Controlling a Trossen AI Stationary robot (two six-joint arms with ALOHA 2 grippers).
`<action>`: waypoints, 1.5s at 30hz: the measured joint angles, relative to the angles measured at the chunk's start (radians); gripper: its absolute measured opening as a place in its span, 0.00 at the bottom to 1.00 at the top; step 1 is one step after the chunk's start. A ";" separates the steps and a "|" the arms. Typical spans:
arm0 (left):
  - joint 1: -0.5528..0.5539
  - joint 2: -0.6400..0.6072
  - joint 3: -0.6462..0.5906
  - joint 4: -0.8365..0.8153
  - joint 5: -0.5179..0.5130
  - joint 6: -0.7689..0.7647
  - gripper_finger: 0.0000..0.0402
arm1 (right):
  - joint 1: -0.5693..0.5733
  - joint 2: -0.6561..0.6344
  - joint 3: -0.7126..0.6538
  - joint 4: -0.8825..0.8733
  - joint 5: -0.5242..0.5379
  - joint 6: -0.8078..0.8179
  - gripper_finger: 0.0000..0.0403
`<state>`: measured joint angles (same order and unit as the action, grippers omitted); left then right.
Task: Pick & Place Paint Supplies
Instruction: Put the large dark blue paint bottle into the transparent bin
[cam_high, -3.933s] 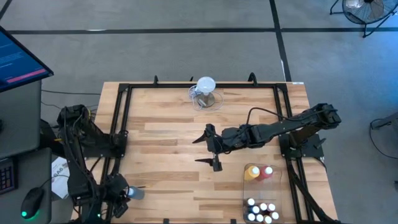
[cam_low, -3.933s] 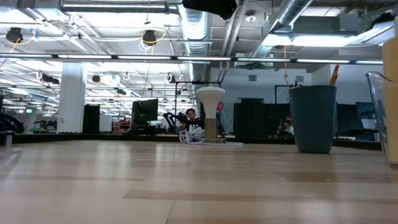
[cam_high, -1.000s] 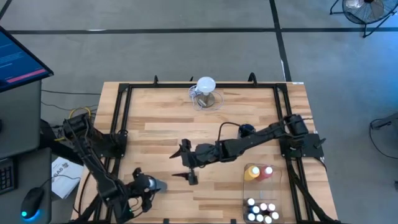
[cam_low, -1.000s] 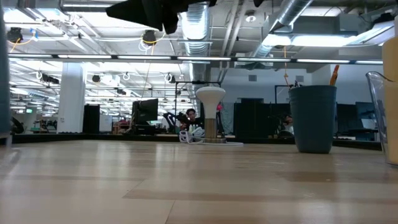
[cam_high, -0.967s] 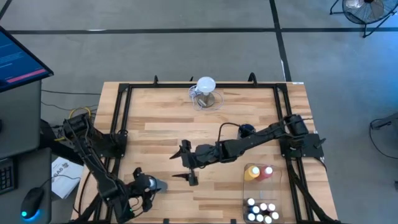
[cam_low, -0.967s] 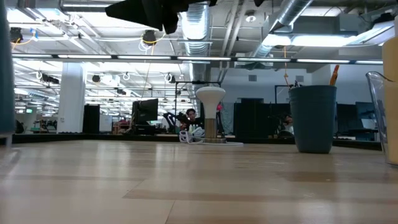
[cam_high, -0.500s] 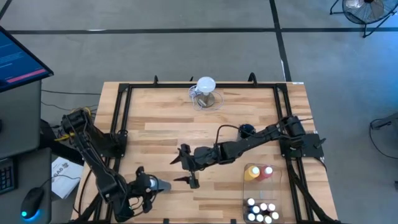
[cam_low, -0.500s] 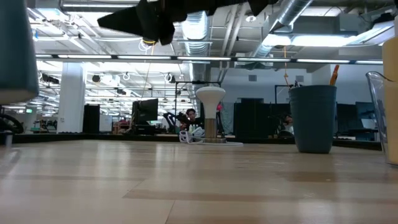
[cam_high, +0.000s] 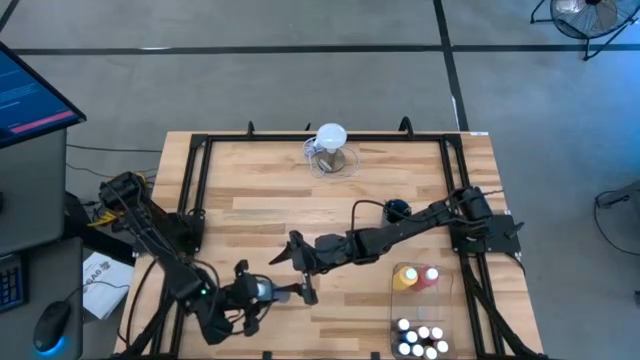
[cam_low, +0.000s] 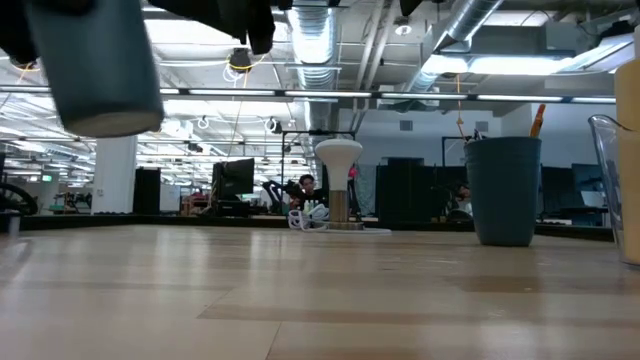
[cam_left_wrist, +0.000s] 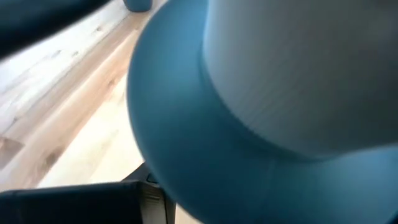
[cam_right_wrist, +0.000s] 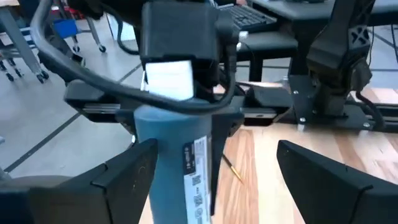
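My left gripper (cam_high: 250, 292) is shut on a blue squeeze bottle (cam_right_wrist: 183, 168), held above the table's near middle; the bottle fills the left wrist view (cam_left_wrist: 249, 124) and shows high in the low view (cam_low: 100, 70). My right gripper (cam_high: 290, 277) is open and empty, level with the bottle, which stands just ahead of its two spread fingers (cam_right_wrist: 216, 146). Yellow (cam_high: 405, 277) and pink-red (cam_high: 430, 277) bottles and several small white-capped bottles (cam_high: 420, 338) stand in a clear tray at the near right. My left gripper holds the blue bottle by its upper part (cam_right_wrist: 186, 121), its fingers one on each side. The bottle's white top shows at the gripper. The bottle hangs below the gripper, nearly upright, its bottom (cam_low: 105, 125) lifted clear of the table.
A lamp with a white round bulb (cam_high: 330, 150) stands at the far edge. A dark blue cup (cam_low: 503, 190) with a brush in it stands right of the middle (cam_high: 397, 210). A thin stick (cam_right_wrist: 233, 168) lies on the table beyond the bottle.
My left gripper has carried the blue bottle toward the table's right, up to my right gripper's open fingers. The bottle has stayed lifted and has come in from the low view's left edge. My right gripper has moved toward the table's left and nearer, and stayed open.
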<state>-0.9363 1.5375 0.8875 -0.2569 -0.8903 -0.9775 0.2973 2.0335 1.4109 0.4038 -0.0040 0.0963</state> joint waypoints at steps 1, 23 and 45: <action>0.007 0.000 0.000 0.008 -0.001 0.013 0.32 | 0.002 0.000 0.000 -0.005 0.000 0.000 0.80; 0.082 0.000 0.000 0.090 0.007 0.149 0.33 | 0.030 0.000 0.000 -0.006 0.011 -0.025 0.80; 0.158 -0.065 0.000 0.200 0.108 0.330 0.31 | 0.030 0.002 -0.002 -0.004 0.010 -0.035 0.75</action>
<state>-0.7787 1.4727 0.8875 -0.0570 -0.7826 -0.6476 0.3271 2.0357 1.4086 0.4000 0.0059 0.0612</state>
